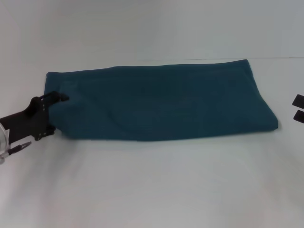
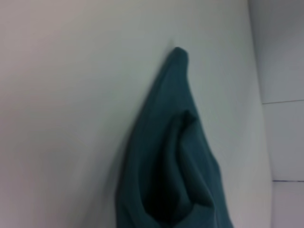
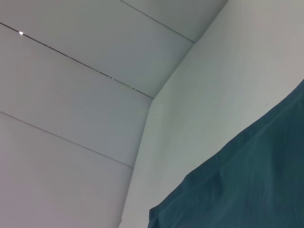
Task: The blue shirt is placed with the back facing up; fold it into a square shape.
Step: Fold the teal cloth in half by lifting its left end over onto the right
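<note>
The blue shirt [image 1: 161, 102] lies folded into a long flat band across the white table [image 1: 152, 180], plain side up. My left gripper [image 1: 54, 114] is at the shirt's left end, open, with its fingers spread along that edge; one fingertip [image 1: 61, 98] touches the cloth. Seen close in the left wrist view, the blue shirt [image 2: 175, 161] has a raised fold running to a pointed corner. Only two black tips of my right gripper [image 1: 298, 108] show at the right border, apart from the shirt's right end and open. The right wrist view catches a corner of the blue shirt [image 3: 247, 185].
The white table extends well in front of the shirt and to both sides. A white panelled wall [image 3: 71, 95] rises behind the table's far edge [image 1: 266, 58], just behind the shirt.
</note>
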Robot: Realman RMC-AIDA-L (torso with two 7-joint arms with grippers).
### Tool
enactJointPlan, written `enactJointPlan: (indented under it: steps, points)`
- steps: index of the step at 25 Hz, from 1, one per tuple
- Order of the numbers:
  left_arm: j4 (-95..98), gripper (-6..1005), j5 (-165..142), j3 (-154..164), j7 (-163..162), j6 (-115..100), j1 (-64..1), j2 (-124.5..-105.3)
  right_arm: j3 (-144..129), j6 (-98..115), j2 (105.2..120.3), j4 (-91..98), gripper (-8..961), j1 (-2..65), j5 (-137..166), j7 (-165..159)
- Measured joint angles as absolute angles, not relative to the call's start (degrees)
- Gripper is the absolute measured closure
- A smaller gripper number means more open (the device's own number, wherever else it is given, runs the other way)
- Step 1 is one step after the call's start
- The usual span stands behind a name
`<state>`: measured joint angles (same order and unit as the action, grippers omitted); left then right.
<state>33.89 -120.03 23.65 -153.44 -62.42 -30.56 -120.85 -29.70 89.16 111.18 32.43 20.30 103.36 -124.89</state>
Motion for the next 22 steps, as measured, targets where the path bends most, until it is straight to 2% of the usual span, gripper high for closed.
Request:
enactJointPlan:
  steps: [10, 22]
  points:
    - [33.51, 265, -114.48, 23.09, -149.23, -65.38, -27.11, -120.81, -29.7, 88.61, 111.18, 31.88, 133, 20.24, 103.37, -124.73]
    - [34.37, 281, -115.81, 22.48, -147.76, -68.49, -29.33, -120.11, -29.71, 88.16, 111.18, 31.73, 133, 20.38, 103.36, -124.7]
